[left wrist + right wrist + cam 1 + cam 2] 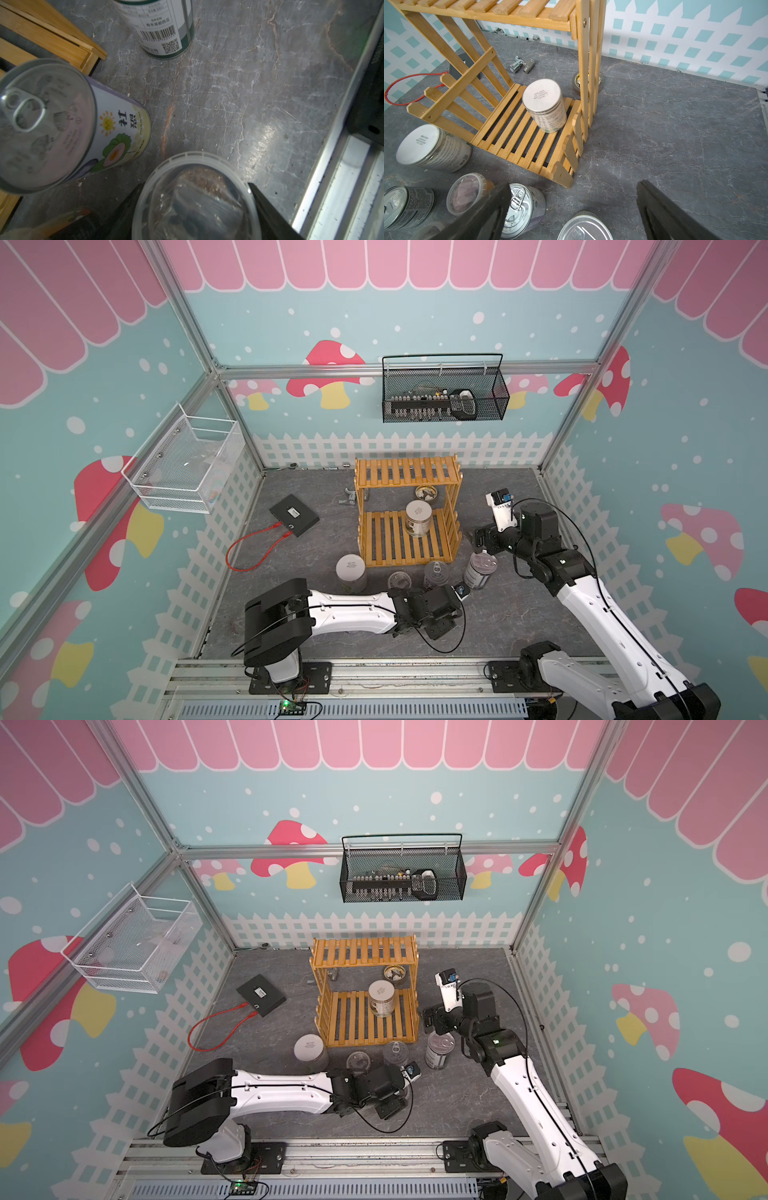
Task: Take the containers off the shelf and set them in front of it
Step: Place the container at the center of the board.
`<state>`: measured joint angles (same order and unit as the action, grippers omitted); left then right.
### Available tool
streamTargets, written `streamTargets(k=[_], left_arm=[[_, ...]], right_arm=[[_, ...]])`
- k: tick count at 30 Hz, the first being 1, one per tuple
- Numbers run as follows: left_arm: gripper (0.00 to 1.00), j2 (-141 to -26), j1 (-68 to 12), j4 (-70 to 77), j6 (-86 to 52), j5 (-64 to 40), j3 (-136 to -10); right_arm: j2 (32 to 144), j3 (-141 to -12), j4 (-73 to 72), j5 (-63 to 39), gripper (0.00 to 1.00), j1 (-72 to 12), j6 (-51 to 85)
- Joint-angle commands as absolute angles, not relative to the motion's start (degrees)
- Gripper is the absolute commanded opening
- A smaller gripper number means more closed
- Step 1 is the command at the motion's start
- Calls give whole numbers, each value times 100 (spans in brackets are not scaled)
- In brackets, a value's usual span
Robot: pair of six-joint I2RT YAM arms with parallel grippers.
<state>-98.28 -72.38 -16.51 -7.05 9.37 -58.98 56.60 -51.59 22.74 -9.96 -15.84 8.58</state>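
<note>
1. Shelf of honey-coloured wooden slats, with two stepped tiers and picket sides, stands toward the back of the grey marbled counter.
2. On the lower tier, close to the right-hand pickets, a tall white-lidded jar stands upright.
3. On the counter just in front of the shelf, four containers run from left to right in both top views. They are a second white-lidded jar, a small clear plastic tub, a flower-label pull-tab tin under a see-through cap, and a green-and-white pull-tab tin.
4. The left claw pinches another clear-lidded tub, with a black finger against each side of its lid. This tub is near the flower-label pull-tab tin, and whether it rests on the counter cannot be told.
5. The right claw is spread wide and holds nothing. It hangs over the green-and-white pull-tab tin, beside the shelf's right front corner.
6. A shallow gold-rimmed dish lies behind the lower tier.
7. A flat black box with a red cable sits left of the shelf.
8. A black wire basket and a white mesh basket hang on the walls.
</note>
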Motion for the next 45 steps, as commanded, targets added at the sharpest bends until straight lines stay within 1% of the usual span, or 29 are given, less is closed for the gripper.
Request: streamTargets(k=[1,3,5,11,13,15,20,23,26,29,34,38,45], left_arm=[[68,-9990,-7203,-1490,-570,1054,-5948],[69,-10035,-7201,-1487,-562,1071,-5974],[72,-10081,-7194,-1504,-552,1055,-5994],[90,-9982,-7198,-1569,-587,914,-6029],[99,-9781,-7192,-1615,-584,881,-6009],[99,-9573,-7197,-1693,-567,844,-6020],[99,-8868,-7182,-2084,-562,145,-6056],[99,-8344,-7011,-2189,-535,-344,-5874],[99,-7915,-6723,-2220,-576,-492,-5664],[99,-7507,-6360,-2249,-663,-542,-5447],[99,-6732,-5633,-2234,-846,-674,-5105],[99,-6275,-4997,-2111,-863,-993,-4889],[99,-6029,-4091,-2044,-1050,-1143,-4598]], right_arm=[[5590,-5086,2276,-965,99,-1569,783],[5577,-5073,2268,-949,99,-1566,774],[5572,-5063,2257,-949,99,-1568,765],[5576,-5054,2232,-1078,99,-1561,747],[5579,-5068,2210,-1240,99,-1565,721],[5593,-5087,2202,-1455,99,-1565,692],[5625,-5107,2171,-2538,99,-1619,557],[5634,-5102,2141,-2596,98,-1771,683],[5685,-5055,1984,-2564,95,-1971,900],[5862,-5091,1870,-2214,94,-2401,1170],[6282,-5122,1517,-1159,94,-3116,1760],[6701,-5164,1135,-763,94,-3475,2089],[7732,-5673,923,353,99,-4048,2617]])
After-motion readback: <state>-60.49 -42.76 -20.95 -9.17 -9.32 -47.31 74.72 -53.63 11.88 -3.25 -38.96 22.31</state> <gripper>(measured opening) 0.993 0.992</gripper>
